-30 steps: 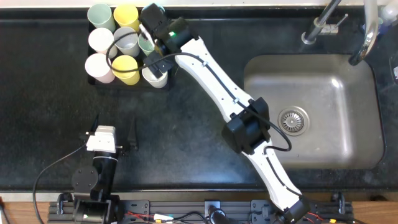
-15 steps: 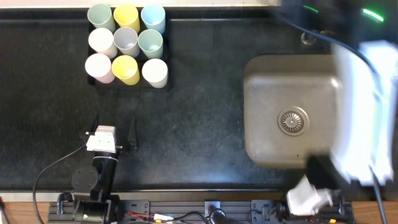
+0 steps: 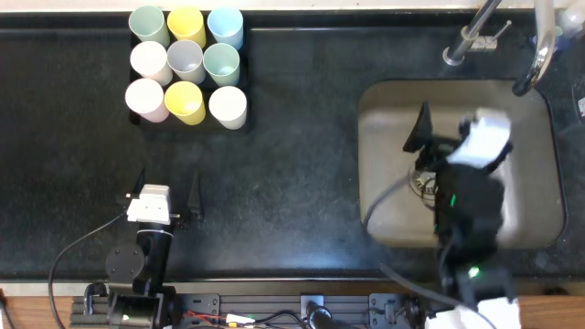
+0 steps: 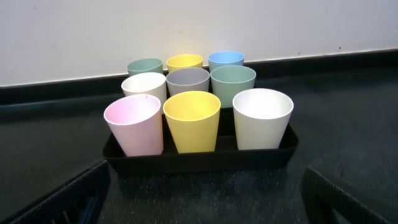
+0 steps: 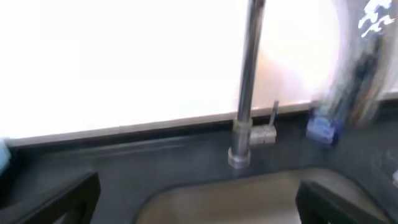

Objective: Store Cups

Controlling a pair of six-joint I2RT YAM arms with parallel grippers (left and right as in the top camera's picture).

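A black tray (image 3: pixel 249 114) at the counter's back left holds several upright cups in three rows, among them a pink cup (image 3: pixel 146 100), a yellow cup (image 3: pixel 186 101) and a cream cup (image 3: pixel 228 107) along the front. The left wrist view shows the same tray (image 4: pixel 199 160) with its cream cup (image 4: pixel 262 118) at the front corner. My left gripper (image 3: pixel 169 180) rests open near the counter's front left, facing the tray and well short of it. My right gripper (image 3: pixel 455 125) hangs open over the sink (image 3: pixel 539 233), holding nothing.
A faucet (image 3: pixel 471 37) stands behind the sink, and in the right wrist view its post (image 5: pixel 247 87) rises from the dark counter. A blue item (image 5: pixel 323 127) sits by the wall. Bare black counter lies between tray and sink.
My right arm has pulled away from the tray's front right corner and swung back over the sink. The cream cup stays in the tray. The left arm has not moved.
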